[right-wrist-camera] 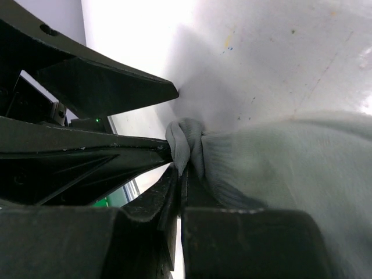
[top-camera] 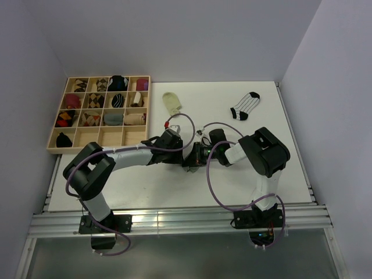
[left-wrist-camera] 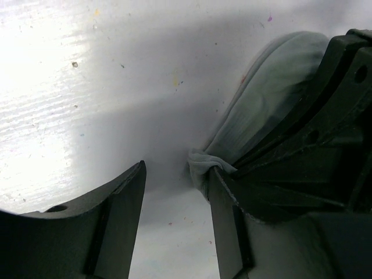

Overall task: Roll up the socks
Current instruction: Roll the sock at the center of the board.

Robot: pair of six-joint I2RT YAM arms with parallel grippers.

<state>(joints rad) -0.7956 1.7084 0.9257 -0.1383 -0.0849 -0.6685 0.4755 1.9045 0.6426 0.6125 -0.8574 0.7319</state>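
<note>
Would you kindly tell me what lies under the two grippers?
A grey sock lies on the table, its bunched end pinched in the shut right gripper, beside the open left gripper. In the top view, the grippers themselves cover it.

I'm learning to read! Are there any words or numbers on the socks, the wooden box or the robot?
None: no words, numbers or labels can be read anywhere.
striped sock: only thin black stripes, no writing.
cream sock and grey sock: plain.
wooden tray: no label; the socks in it show patterns only.
left arm and right arm: no writing visible.
</note>
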